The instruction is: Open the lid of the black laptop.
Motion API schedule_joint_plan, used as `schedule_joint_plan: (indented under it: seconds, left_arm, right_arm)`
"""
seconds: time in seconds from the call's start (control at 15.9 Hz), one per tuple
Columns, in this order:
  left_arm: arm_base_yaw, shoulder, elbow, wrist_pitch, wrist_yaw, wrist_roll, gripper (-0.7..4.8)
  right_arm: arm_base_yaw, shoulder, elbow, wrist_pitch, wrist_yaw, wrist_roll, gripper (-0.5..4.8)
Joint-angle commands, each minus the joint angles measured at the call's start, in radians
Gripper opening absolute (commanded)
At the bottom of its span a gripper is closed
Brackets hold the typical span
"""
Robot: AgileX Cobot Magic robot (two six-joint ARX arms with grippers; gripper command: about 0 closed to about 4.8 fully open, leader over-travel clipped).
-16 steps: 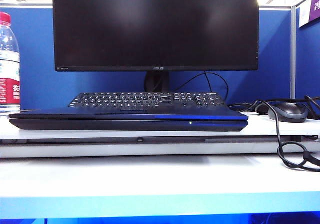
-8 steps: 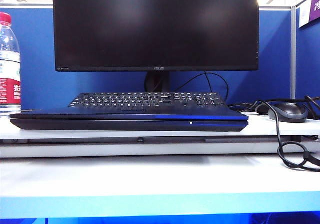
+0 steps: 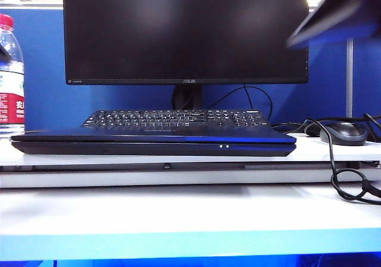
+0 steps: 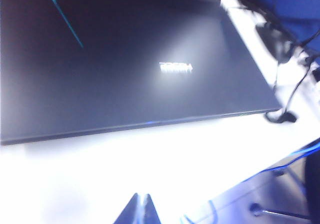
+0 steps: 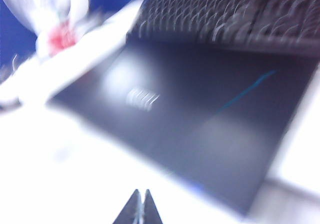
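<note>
Blue partition panels backing a white, smooth bench (image 3: 190, 210). Lying flat and closed on the raised white shelf: the black laptop (image 3: 153, 148), slim and wedge-fronted, two small lights glowing on its front edge. Resting fully down on it, the lid (image 4: 125, 64), a wide matte panel with a dark-blue sheen, a thin teal stripe and a pale logo. Sitting just behind, a separate black keyboard (image 3: 175, 119) with rows of small keys; towering above that, a large glossy ASUS monitor (image 3: 186, 32). Standing at far left, a clear plastic bottle (image 3: 11, 77), red-capped; lying at right, a rounded grey mouse (image 3: 342, 132) among looping black cables. Hovering above the bench in front of the laptop, left gripper (image 4: 140, 210) and right gripper (image 5: 139, 208), each with jaws pressed together into a narrow point, gripping nothing. Smearing across the upper right of the exterior view, a dark blurred arm (image 3: 336, 11).
</note>
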Motion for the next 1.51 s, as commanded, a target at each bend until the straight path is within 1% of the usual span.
schedule_joint_plan:
  seconds: [0.06,0.19,0.31,0.57,0.75,0.88,1.13,1.51]
  left_arm:
    - [-0.127,0.027,-0.06,0.111,-0.175,-0.09,0.19]
    - [-0.198,0.083,-0.085,0.142,-0.238,-0.108,0.19]
    - [-0.229,0.176,-0.089,0.166,-0.282,-0.111,0.19]
    - [-0.227,0.377,-0.089,0.304,-0.299,-0.11,0.19]
    - [-0.227,0.468,-0.089,0.41,-0.327,-0.1,0.2]
    - [-0.226,0.523,-0.089,0.494,-0.341,-0.099,0.2]
    - [-0.226,0.543,-0.089,0.505,-0.342,-0.096,0.2]
    - [-0.226,0.544,-0.089,0.512,-0.361,-0.095,0.2]
  right_arm:
    - [0.078,0.18,-0.005,0.18,0.03,0.001,0.13]
    - [0.107,0.288,-0.004,0.27,0.031,0.004,0.13]
    - [0.112,0.357,-0.003,0.307,0.037,0.005,0.13]
    - [0.109,0.428,-0.003,0.316,0.041,0.004,0.13]
    - [0.097,0.473,-0.003,0.332,0.068,0.003,0.13]
    - [0.075,0.521,-0.003,0.367,0.055,0.002,0.11]
    - [0.051,0.575,-0.003,0.409,0.06,-0.001,0.11]
    - [-0.005,0.58,-0.003,0.409,0.06,-0.027,0.11]
